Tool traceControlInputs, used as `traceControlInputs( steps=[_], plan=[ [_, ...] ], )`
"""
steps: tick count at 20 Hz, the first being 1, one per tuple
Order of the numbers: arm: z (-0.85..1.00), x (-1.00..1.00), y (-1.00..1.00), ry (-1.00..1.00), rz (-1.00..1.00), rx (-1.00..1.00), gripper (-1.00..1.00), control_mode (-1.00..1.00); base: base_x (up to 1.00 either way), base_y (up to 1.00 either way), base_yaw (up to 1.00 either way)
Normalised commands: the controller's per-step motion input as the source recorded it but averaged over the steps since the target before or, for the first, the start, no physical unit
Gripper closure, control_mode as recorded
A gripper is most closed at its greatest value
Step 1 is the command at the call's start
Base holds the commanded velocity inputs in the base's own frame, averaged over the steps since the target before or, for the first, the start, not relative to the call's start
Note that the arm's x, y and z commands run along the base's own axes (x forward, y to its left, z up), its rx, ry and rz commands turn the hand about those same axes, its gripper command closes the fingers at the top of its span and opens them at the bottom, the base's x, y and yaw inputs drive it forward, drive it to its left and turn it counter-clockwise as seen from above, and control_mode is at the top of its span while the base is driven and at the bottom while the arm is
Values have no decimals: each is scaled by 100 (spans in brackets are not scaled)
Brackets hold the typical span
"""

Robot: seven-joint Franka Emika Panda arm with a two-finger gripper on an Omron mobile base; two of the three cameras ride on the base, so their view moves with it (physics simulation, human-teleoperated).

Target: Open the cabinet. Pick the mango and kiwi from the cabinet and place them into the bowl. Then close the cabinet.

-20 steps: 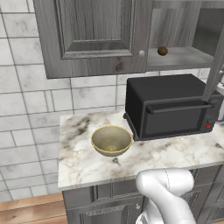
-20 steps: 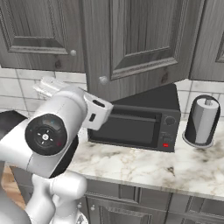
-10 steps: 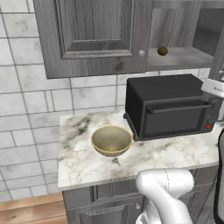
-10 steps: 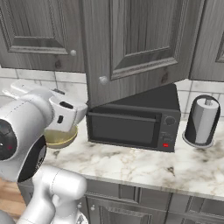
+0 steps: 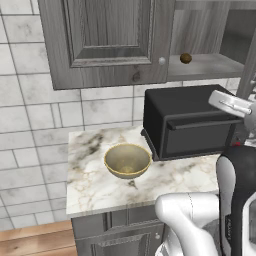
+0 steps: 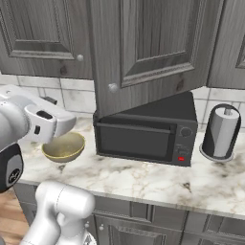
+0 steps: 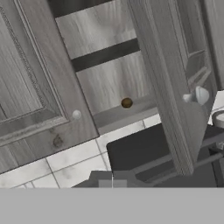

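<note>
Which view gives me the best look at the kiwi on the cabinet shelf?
The left base view: the kiwi sits unobstructed on the open cabinet shelf. The hand view also shows it, tilted. In the right base view the swung-out door faces the camera.

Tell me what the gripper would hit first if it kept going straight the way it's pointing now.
Probably the open cabinet: the hand view looks into its open half, roughly centred near the kiwi on the shelf edge. The swung-out door stands just right of that line. Depth is unclear.
</note>
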Motion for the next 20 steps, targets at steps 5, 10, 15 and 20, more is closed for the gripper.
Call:
traceControlInputs(
  steps=[5, 10, 15, 20],
  plan=[
    [0, 11, 19, 4, -18, 0, 100, -100, 0, 0, 0],
    [0, 20, 6, 5, -18, 0, 100, -100, 0, 0, 0],
    [0, 23, 0, 1, -16, 0, 100, -100, 0, 0, 0],
    [0, 22, 0, 0, -16, -1, 100, -100, 0, 0, 0]
  ],
)
